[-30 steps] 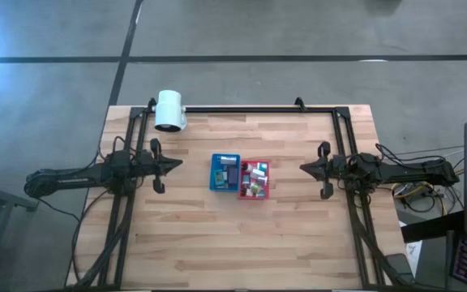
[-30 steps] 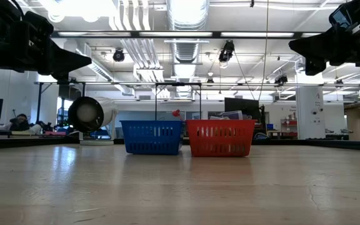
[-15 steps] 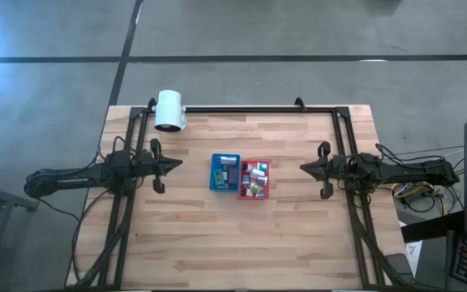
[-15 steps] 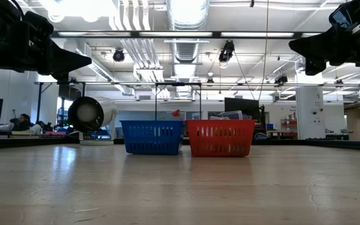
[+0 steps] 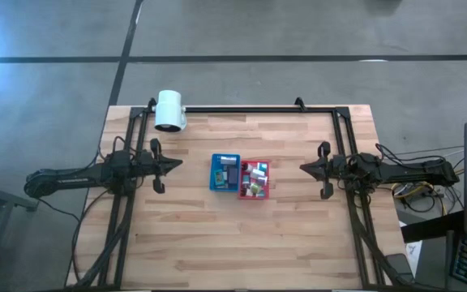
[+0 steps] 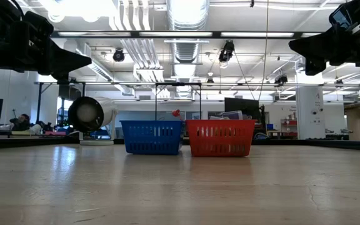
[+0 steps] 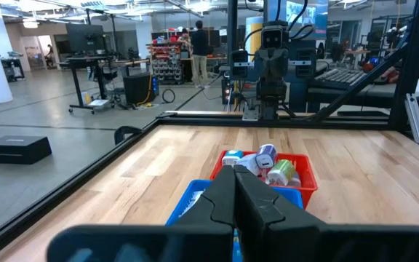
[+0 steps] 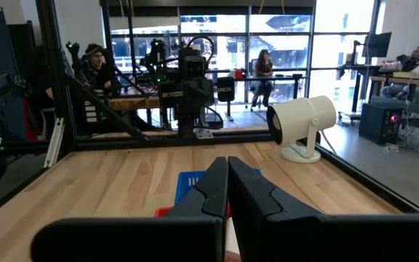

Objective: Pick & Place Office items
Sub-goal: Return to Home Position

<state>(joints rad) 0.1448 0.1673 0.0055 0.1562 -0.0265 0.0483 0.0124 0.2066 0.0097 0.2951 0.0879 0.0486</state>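
Nothing has moved since a second ago: both arms, both bins and their contents sit exactly as before.

Left hand (image 5: 178, 163) hovers above the bench (image 5: 217, 243) on its left side, pointing inward. Its wrist view shows the fingers (image 7: 220, 200) pressed together, holding nothing. Right hand (image 5: 302, 168) mirrors it on the right side, fingers likewise closed on nothing. Each is well apart from the bins.

Blue bin (image 5: 212, 173) and red bin (image 5: 267, 185) stand touching side by side mid-bench, directly on the line between the two hands, blue nearer the left hand. All office items (image 5: 254, 178) in view are inside the bins:
- Red bin: a heap of white, green and teal pieces. The left wrist view shows a green piece and a white-and-purple one on top.
- Blue bin: dark and light pieces. Too small to tell more.
- Low view: a few pieces poke above the red bin's rim only.

Other things:
- White lamp head (image 5: 169, 110) at the far left corner, near the left arm's base, well apart from the bins.
- Black frame (image 5: 242, 109) along the far edge and down both sides.
- People (image 8: 260, 67) seated in the room beyond the bench.
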